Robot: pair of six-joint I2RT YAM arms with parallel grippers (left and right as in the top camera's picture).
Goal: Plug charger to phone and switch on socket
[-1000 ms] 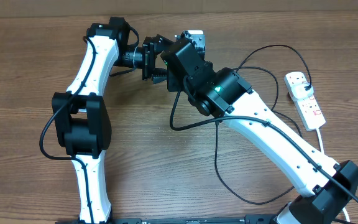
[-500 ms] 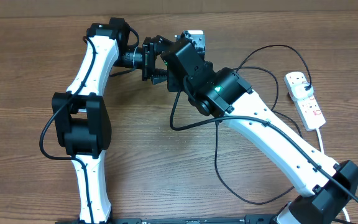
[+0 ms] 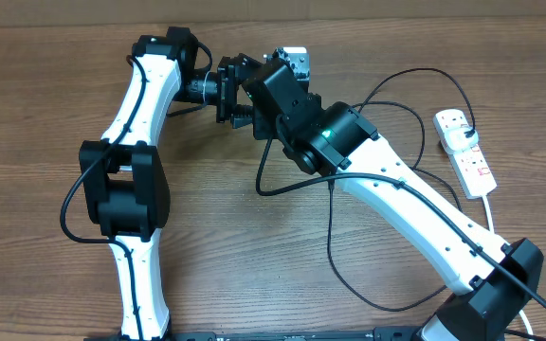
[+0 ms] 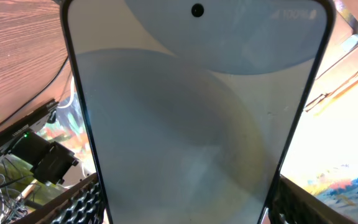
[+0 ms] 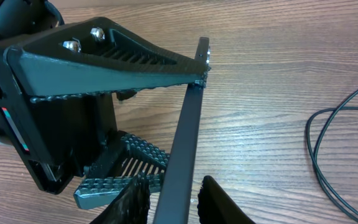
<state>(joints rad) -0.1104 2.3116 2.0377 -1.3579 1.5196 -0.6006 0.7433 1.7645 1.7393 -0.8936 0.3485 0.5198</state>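
Fingers [image 4: 82, 202] of the left gripper [image 3: 227, 90], near the 12 o'clock edge of the table [image 3: 45, 95] in the overhead view, stand wide and clamp the phone [image 4: 191, 124] by its two long sides. Its pale screen faces the left wrist camera. Just toward 3 o'clock, the right gripper [image 5: 171, 200] meets the phone edge-on. Its jaws are narrowly parted with the thin black edge between the tips, and whether they pinch it cannot be told. Further toward 3 o'clock the charger [image 3: 329, 237] lies in loose loops on the wood, one strand running under the right arm, its tip not made out. At the far 3 o'clock side lies the socket [image 3: 472, 161], with a plug [image 3: 453, 123] seated at its 12 o'clock end.
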